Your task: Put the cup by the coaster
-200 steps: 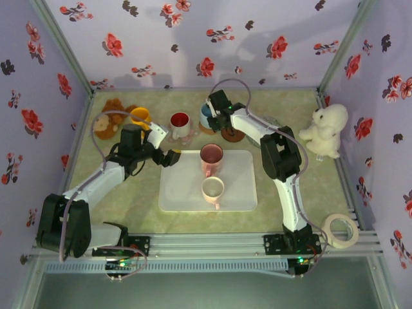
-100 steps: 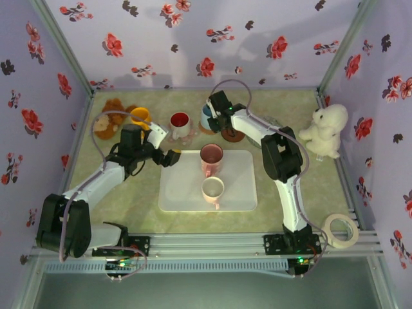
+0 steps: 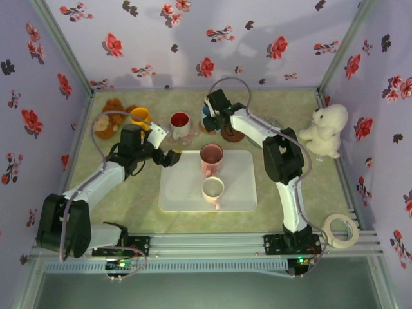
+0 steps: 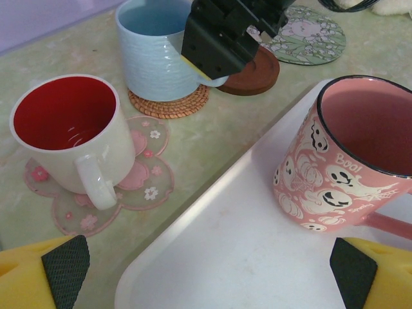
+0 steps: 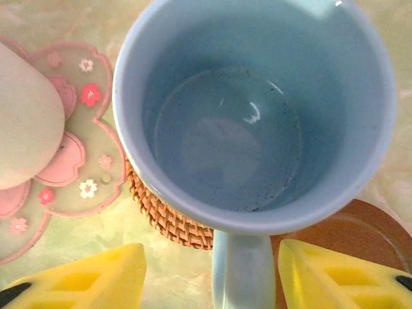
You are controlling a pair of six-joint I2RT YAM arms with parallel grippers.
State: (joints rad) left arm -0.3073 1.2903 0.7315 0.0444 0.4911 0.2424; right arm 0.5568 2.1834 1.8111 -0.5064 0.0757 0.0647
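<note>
The light blue cup point(image 5: 257, 129) stands upright on a round wicker coaster point(image 5: 168, 219), in the top view at the back middle point(image 3: 206, 117). My right gripper point(image 5: 212, 277) is open, with a yellow finger point(image 5: 90, 280) on each side of the cup's handle point(image 5: 243, 273) and gaps between them. In the left wrist view its black body point(image 4: 219, 38) hangs over the blue cup point(image 4: 154, 55). My left gripper point(image 4: 206, 270) is open above the white tray's far-left corner, with nothing between its fingers.
A white cup with red inside point(image 4: 67, 132) sits on a flower-shaped coaster point(image 4: 135, 180). A brown coaster point(image 4: 254, 74) and a green patterned one point(image 4: 309, 38) lie right of the blue cup. The pink ghost mug point(image 4: 351, 154) and a cream cup point(image 3: 212, 188) stand on the tray. A white plush point(image 3: 325, 132) sits at the right.
My right wrist has shifted slightly toward the far left over the blue cup. The left arm and all cups are unmoved.
</note>
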